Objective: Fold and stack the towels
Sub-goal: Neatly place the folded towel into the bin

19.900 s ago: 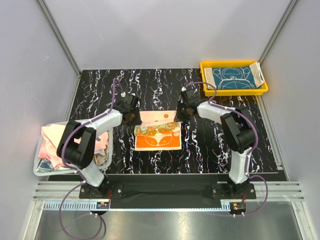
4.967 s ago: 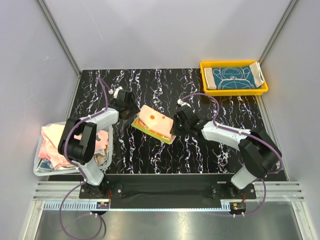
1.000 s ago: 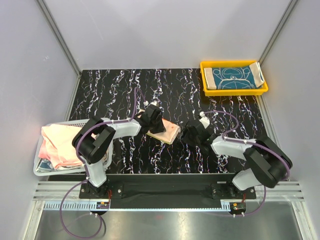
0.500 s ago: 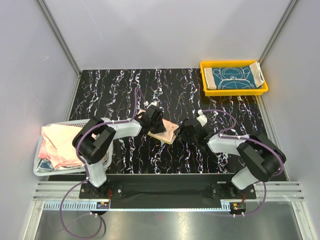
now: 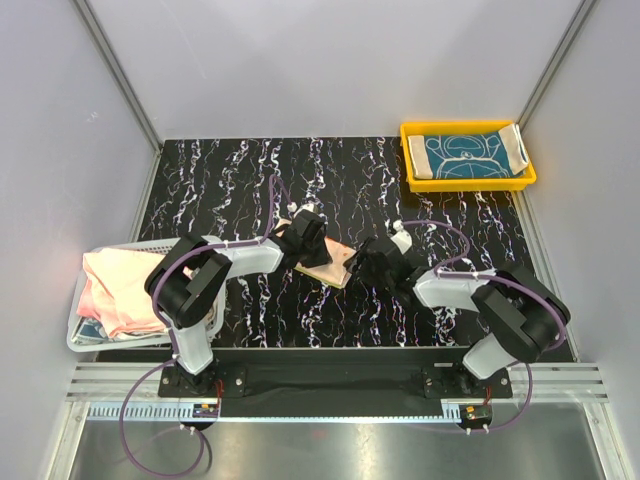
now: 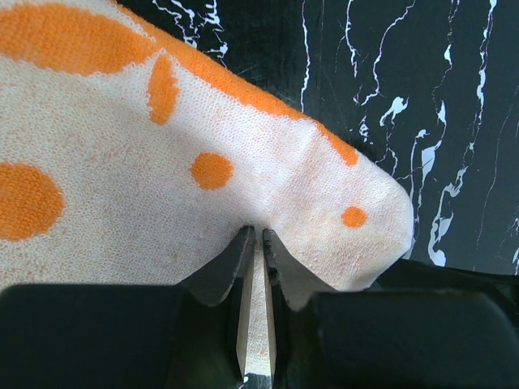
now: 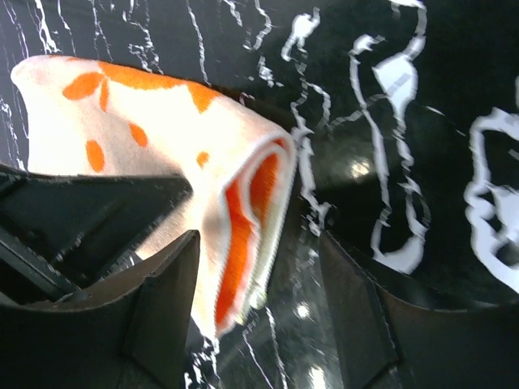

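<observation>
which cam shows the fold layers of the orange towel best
Right wrist: the orange-and-cream towel turns its folded end toward it, layers visible. Left wrist shows only its top, pressed by the left gripper. Top external shows it small, partly under that gripper.

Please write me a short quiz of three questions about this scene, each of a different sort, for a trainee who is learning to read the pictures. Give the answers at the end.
1. True or false: the left gripper is shut and resting on the orange-and-cream towel.
2. What lies in the yellow tray?
A. a teal towel
B. a pink towel
C. nothing
3. Fill the gap: the pink towels lie in a white mesh ___.

Key
1. True: its fingers are closed and rest on top of the cloth.
2. A
3. basket
</observation>
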`<state>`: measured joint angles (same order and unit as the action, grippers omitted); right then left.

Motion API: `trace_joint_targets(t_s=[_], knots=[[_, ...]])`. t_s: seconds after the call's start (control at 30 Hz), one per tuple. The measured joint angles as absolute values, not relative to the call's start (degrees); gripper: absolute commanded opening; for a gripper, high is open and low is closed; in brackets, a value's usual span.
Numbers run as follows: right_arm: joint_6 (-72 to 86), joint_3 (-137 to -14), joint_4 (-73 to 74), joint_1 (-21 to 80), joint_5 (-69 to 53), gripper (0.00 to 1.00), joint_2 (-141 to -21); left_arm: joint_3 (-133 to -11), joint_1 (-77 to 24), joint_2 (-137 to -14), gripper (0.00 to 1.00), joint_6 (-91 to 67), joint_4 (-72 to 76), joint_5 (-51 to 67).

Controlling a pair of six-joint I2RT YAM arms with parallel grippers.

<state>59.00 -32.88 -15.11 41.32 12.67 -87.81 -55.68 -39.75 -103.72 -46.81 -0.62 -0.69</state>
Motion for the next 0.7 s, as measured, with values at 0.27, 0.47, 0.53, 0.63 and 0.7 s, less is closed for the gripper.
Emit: trace_joint_targets(t_s=[0.27,0.47,0.53,0.63,0.7], knots=[[59.64,-37.95,-13.54,41.69,12.56,0.52,-92.95,-55.68,-39.75,-103.74,0.15,-46.89,-0.62,-0.67],[61.19,-38.06,-13.45,42.13,12.67,0.52,-93.45,-55.68,-39.75,-103.74,0.16,-47.0,-0.62,-0.67],[61.56,-39.18,-13.47,42.3,12.62,0.52,-94.54,-55.68,-39.75,-103.74,0.16,-47.0,-0.6,-0.67],[61.69,-41.34,-13.8,42.48,12.53,0.5,-96.66,-55.68,-39.75,-103.74,0.16,-47.03,-0.6,-0.64],[61.87,-42.13,-14.0,42.5,12.56,0.46,-97.58,-55.68,-39.75,-103.74,0.16,-47.03,-0.6,-0.62]])
